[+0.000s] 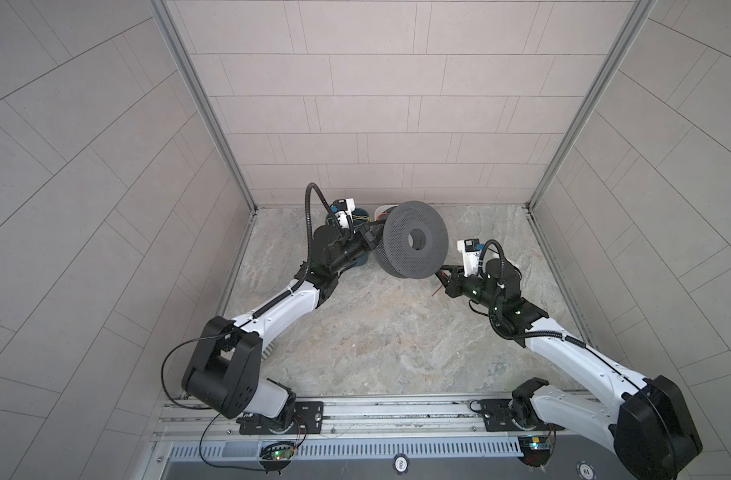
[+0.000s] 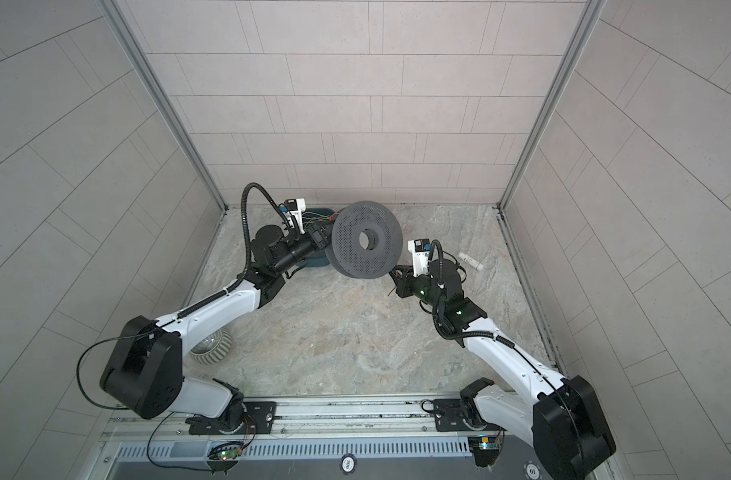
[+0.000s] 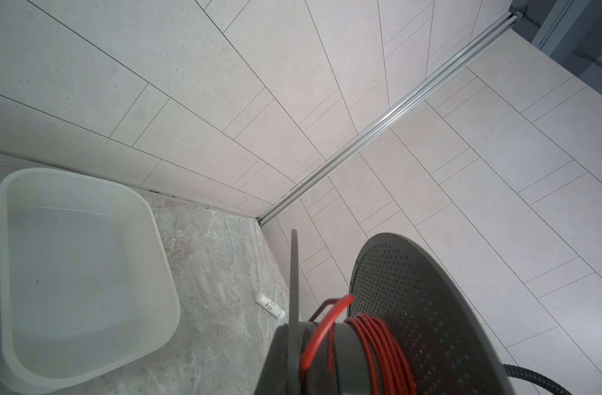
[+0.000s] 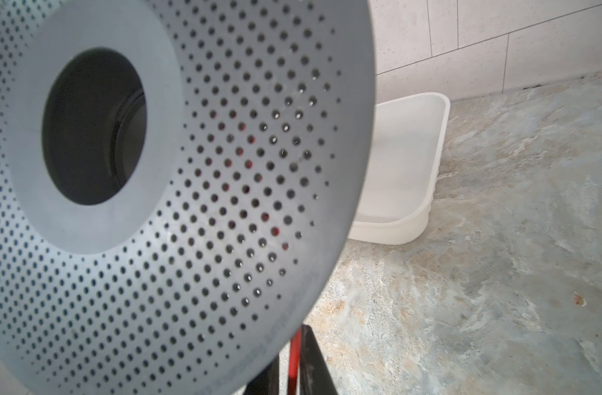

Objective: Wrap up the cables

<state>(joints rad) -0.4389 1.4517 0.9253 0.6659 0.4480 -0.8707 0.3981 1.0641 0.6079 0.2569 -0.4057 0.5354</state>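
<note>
Worktop (image 1: pixel 397 353) of mottled stone lies under everything, and the work hangs above it. Next in size, the grey perforated spool (image 1: pixel 411 241) is aloft and tilted, its near flange clamped in the fully closed left tool (image 1: pixel 371 243). A white tub (image 3: pixel 87 273) sits by the back wall. The right tool (image 1: pixel 442 275) is at the spool's lower edge, jaws nearly together with a red strand between them; whether they pinch it I cannot tell. The red-orange cable (image 3: pixel 378 342) lies in many turns on the hub, so the wrap looks mostly done, with only a short end below the right tool left to feed on. Those coils show plainly in the left wrist view alone. The right wrist view gives only red glints through the holes, and in both top views the flange hides the hub.
</note>
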